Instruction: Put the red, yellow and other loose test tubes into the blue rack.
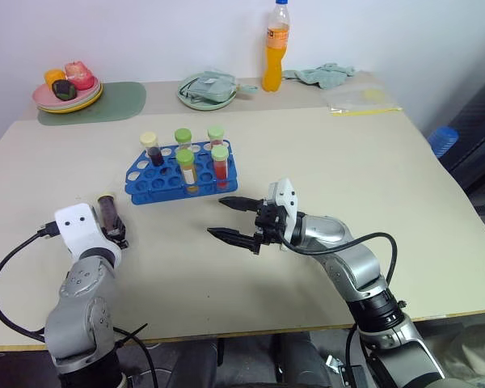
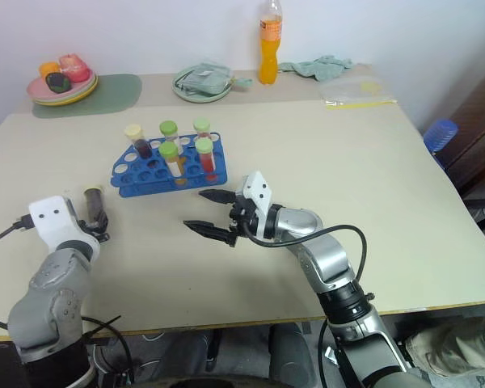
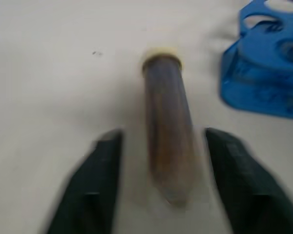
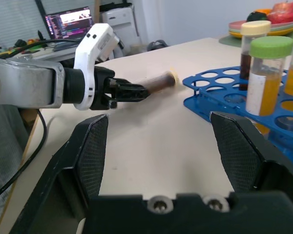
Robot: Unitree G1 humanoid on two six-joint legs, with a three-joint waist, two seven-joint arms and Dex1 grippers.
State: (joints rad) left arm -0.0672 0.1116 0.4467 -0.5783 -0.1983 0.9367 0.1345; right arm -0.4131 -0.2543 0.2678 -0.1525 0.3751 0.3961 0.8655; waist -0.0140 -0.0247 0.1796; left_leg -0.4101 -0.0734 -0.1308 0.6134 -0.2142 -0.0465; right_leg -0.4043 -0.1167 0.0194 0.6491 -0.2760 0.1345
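At lower left of the head view, my left claw (image 1: 111,229) stands wide around a dark tube (image 1: 107,208) lying on the tabletop (image 1: 323,162), fingers clear of its sides. I should close squarely on its middle, then lift it toward the blue rack (image 1: 182,171) at upper centre. My right claw (image 1: 236,220), mid-frame, gapes empty.

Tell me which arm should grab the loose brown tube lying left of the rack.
Left. The left gripper is open with the brown tube lying on the table between its fingers. The right gripper is open too, but sits in front of the blue rack, away from the tube.
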